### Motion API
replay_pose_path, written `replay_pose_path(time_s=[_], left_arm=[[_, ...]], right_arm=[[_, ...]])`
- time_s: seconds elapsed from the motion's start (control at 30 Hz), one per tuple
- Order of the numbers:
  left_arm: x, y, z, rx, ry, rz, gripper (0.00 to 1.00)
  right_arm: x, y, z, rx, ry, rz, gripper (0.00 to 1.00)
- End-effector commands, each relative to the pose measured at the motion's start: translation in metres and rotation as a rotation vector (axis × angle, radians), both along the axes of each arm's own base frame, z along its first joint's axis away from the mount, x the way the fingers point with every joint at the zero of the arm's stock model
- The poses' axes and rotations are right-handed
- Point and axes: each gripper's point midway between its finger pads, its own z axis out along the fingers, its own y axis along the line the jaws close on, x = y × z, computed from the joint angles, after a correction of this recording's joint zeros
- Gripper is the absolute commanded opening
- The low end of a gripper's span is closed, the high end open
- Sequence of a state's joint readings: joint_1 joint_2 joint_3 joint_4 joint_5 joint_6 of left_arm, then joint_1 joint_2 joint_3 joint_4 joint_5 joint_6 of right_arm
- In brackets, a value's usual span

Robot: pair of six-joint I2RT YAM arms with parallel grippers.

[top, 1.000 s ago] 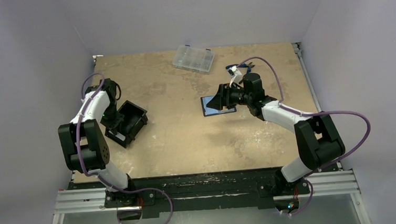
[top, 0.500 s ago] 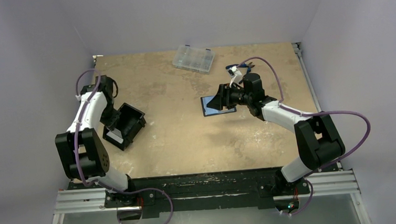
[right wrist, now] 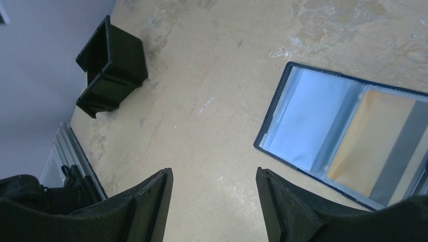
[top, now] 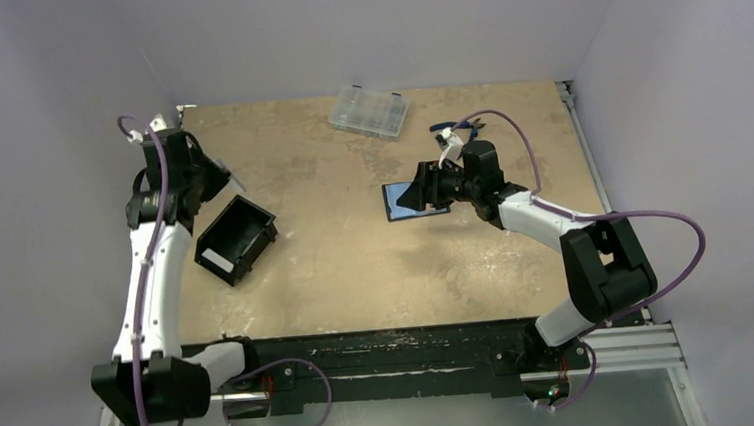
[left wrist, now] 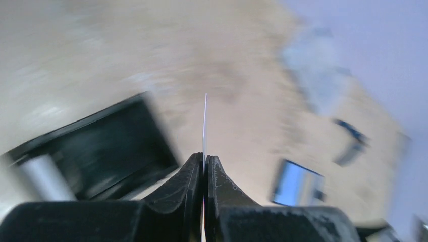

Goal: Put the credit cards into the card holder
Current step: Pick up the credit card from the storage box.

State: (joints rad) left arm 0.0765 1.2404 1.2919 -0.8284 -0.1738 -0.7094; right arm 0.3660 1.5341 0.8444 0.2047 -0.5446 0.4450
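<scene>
Left tool is clamped on a credit card – seen edge-on, up off the counter near the black box. Right tool has its jaws apart, hovering over the card holder – it's lying open on the counter.

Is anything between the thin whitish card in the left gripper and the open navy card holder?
No object lies on the table between card and card holder. The black open-topped box sits beside that path. Only the open right gripper hangs over the holder's edge.
</scene>
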Motion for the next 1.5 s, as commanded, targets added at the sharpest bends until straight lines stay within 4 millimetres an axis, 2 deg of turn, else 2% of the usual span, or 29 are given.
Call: replay_pose_path(time_s=[0.0, 0.07, 0.1, 0.17, 0.3, 0.37, 0.43, 0.53, 0.63, 0.73, 0.83, 1.07, 1.13, 1.23, 1.4, 1.47], left_arm=[[0.049, -0.104, 0.083, -0.188, -0.589, -0.606, 0.00], [0.048, -0.147, 0.099, -0.325, -0.738, -0.816, 0.00], [0.046, -0.164, 0.099, -0.386, -0.784, -0.887, 0.00], [0.032, -0.199, 0.111, -0.485, -0.908, -1.026, 0.00], [0.003, -0.250, 0.126, -0.642, -1.098, -1.215, 0.00], [-0.002, -0.269, 0.121, -0.732, -1.148, -1.248, 0.00], [-0.002, -0.282, 0.114, -0.815, -1.179, -1.252, 0.00], [0.005, -0.297, 0.103, -0.950, -1.183, -1.244, 0.00], [0.013, -0.320, 0.093, -0.995, -1.158, -1.249, 0.00], [0.023, -0.333, 0.083, -1.038, -1.129, -1.200, 0.00], [0.039, -0.344, 0.067, -1.095, -1.070, -1.135, 0.00], [0.053, -0.362, 0.045, -1.162, -1.021, -1.088, 0.00], [0.055, -0.363, 0.046, -1.159, -1.025, -1.089, 0.00], [0.057, -0.364, 0.046, -1.158, -1.024, -1.086, 0.00], [0.061, -0.367, 0.042, -1.152, -0.997, -1.080, 0.00], [0.064, -0.369, 0.040, -1.155, -0.983, -1.079, 0.00]], right_arm=[[-0.008, 0.006, 0.026, 0.044, -0.045, 0.081, 0.71], [-0.018, 0.010, 0.040, 0.082, -0.084, 0.145, 0.73], [-0.024, 0.011, 0.048, 0.108, -0.110, 0.178, 0.77], [-0.037, 0.014, 0.067, 0.195, -0.153, 0.236, 0.82], [-0.056, 0.003, 0.109, 0.438, -0.196, 0.274, 0.87], [-0.059, -0.006, 0.132, 0.550, -0.232, 0.252, 0.87], [-0.056, -0.016, 0.148, 0.639, -0.234, 0.213, 0.86], [-0.035, -0.024, 0.152, 0.692, -0.201, 0.149, 0.83], [-0.019, -0.029, 0.157, 0.750, -0.182, 0.115, 0.77], [-0.002, -0.032, 0.162, 0.782, -0.174, 0.097, 0.69], [0.014, -0.032, 0.161, 0.789, -0.165, 0.065, 0.66], [0.054, -0.032, 0.129, 0.683, -0.124, -0.045, 0.61], [0.062, -0.034, 0.122, 0.659, -0.126, -0.069, 0.58], [0.074, -0.040, 0.103, 0.594, -0.107, -0.126, 0.57], [0.083, -0.044, 0.092, 0.573, -0.086, -0.128, 0.58], [0.085, -0.042, 0.088, 0.582, -0.063, -0.112, 0.54]])
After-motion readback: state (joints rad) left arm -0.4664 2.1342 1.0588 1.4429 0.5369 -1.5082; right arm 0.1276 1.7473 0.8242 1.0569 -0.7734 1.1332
